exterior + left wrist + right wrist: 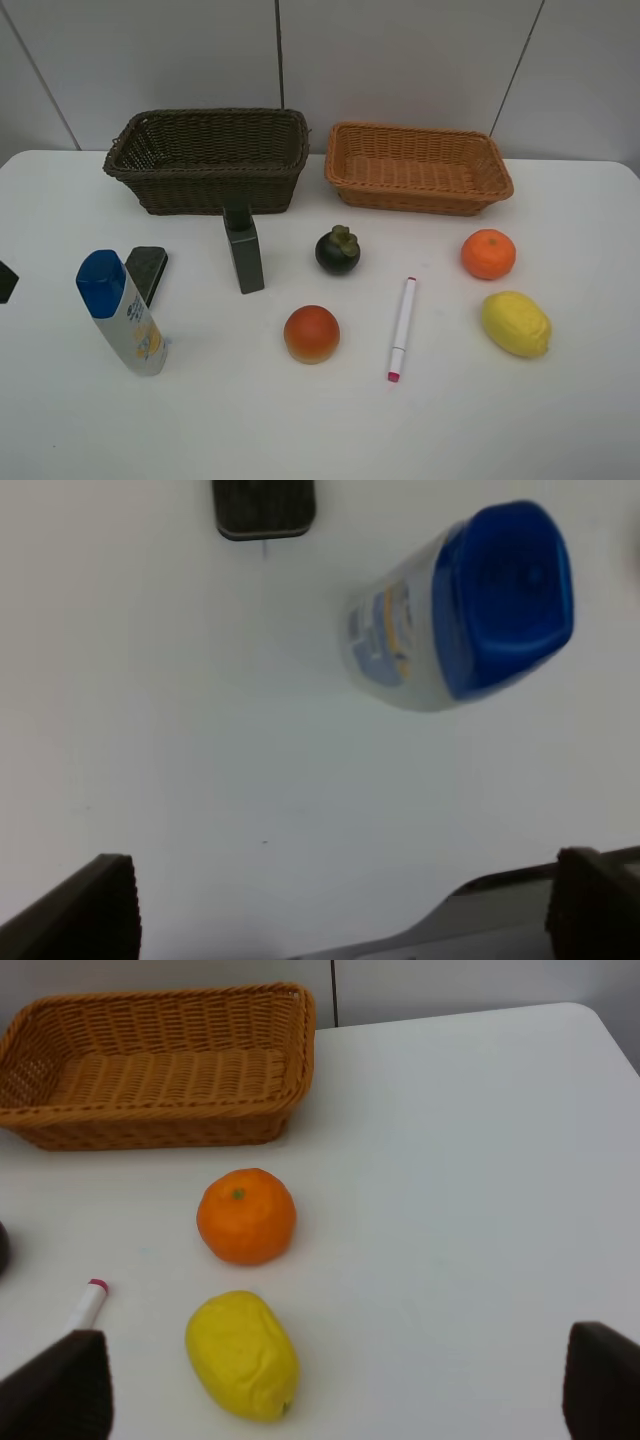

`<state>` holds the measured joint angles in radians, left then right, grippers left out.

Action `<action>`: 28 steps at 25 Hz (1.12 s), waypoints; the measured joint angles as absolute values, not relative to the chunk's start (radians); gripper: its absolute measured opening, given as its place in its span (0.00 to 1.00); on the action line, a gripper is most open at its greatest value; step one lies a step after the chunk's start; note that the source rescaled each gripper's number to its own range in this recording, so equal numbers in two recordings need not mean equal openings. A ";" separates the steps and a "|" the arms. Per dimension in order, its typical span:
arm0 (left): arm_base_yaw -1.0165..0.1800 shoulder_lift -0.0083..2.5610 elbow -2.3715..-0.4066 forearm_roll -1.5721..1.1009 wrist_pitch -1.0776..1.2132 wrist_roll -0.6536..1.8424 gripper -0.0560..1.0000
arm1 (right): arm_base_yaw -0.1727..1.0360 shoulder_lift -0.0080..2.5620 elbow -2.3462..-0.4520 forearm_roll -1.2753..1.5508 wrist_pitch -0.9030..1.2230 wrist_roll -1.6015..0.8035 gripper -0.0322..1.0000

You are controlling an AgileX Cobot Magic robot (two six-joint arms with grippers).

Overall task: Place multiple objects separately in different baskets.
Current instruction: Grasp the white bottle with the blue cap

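Note:
Both baskets stand empty at the back, the dark brown one [205,190] left of the tan one [420,200] [150,1130]. In front lie the blue-capped white bottle [120,312] [460,610], flat dark block [147,272] [264,508], grey-green box bottle [243,250], mangosteen [338,250], red-orange fruit [312,333], marker [402,327] [88,1303], orange [488,254] [246,1216] and lemon [515,323] [243,1355]. My left gripper [340,905] hangs open over the table near the bottle. My right gripper [335,1380] is open near the lemon, holding nothing.
All things rest on a white table [560,420] against a grey panelled wall. A dark bit of the left arm [5,280] shows at the table's left edge. The right arm is outside the exterior view.

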<state>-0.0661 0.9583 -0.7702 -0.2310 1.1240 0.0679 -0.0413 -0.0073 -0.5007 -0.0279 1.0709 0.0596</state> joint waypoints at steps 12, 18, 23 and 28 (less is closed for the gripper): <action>-0.067 1.204 -0.904 -0.353 1.175 0.094 1.00 | -0.041 -0.007 -0.501 -0.028 1.071 0.060 1.00; -0.137 1.239 -0.913 -0.373 1.176 0.081 1.00 | -0.041 -0.007 -0.501 -0.028 1.071 0.060 1.00; -0.258 1.282 -0.914 -0.296 1.154 -0.040 1.00 | -0.041 -0.007 -0.501 -0.028 1.071 0.060 1.00; -0.368 1.330 -0.914 -0.222 1.117 -0.163 1.00 | -0.041 -0.007 -0.501 -0.028 1.071 0.060 1.00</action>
<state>-0.3675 1.3295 -0.9144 -0.2224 1.1170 -0.1634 -0.0413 -0.0073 -0.5007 -0.0279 1.0709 0.0596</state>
